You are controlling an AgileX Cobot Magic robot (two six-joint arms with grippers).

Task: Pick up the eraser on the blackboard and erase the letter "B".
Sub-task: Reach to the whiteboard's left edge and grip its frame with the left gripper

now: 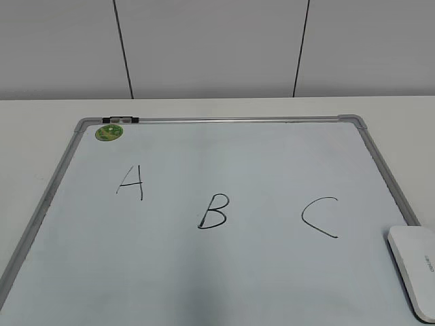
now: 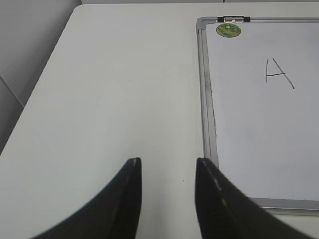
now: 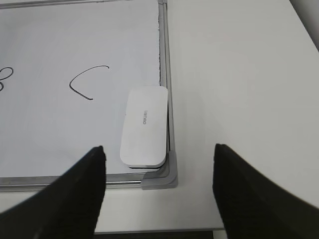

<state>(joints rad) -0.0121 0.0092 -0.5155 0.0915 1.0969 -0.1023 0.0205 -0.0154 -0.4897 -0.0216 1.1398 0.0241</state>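
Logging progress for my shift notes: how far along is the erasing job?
Nothing is done yet: the letter B is intact on the blackboard. The eraser lies untouched in the board's corner. The right gripper is open, short of it; the left gripper is empty.
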